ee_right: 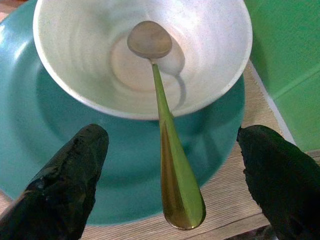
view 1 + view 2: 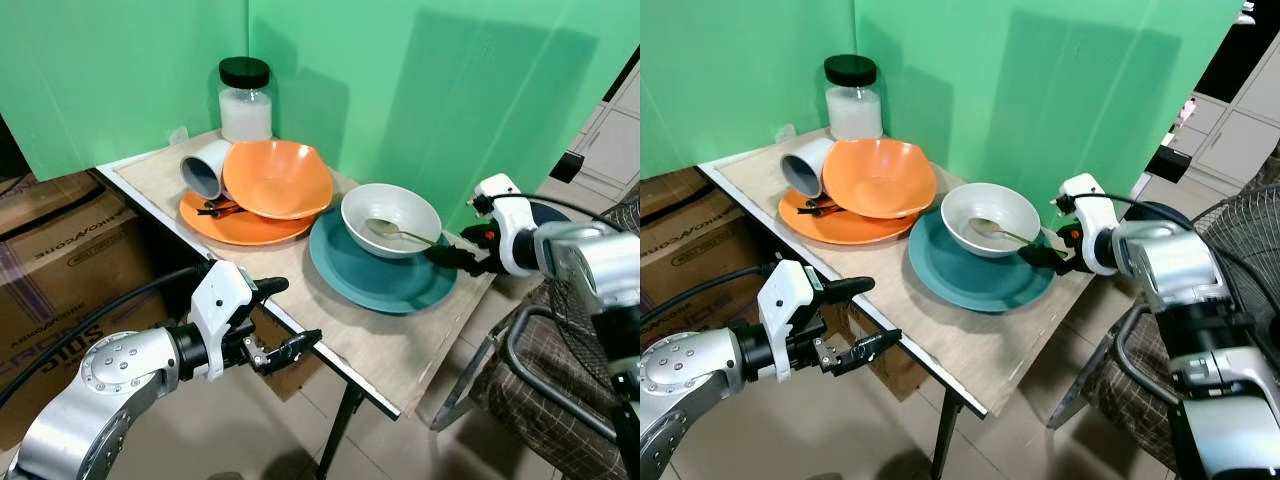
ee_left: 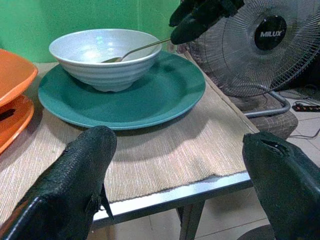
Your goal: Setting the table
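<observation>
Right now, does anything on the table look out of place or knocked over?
Yes: the grey cup lies tipped on its side on the orange plate, against the orange bowl. The spoon rests in the white bowl, handle overhanging.

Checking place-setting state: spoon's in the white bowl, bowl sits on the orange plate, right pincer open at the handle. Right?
Not quite. The white bowl sits on the teal plate, not the orange one; the left eye view shows it. The rest holds: the spoon lies in the bowl and the right pincer is open at its handle.
</observation>
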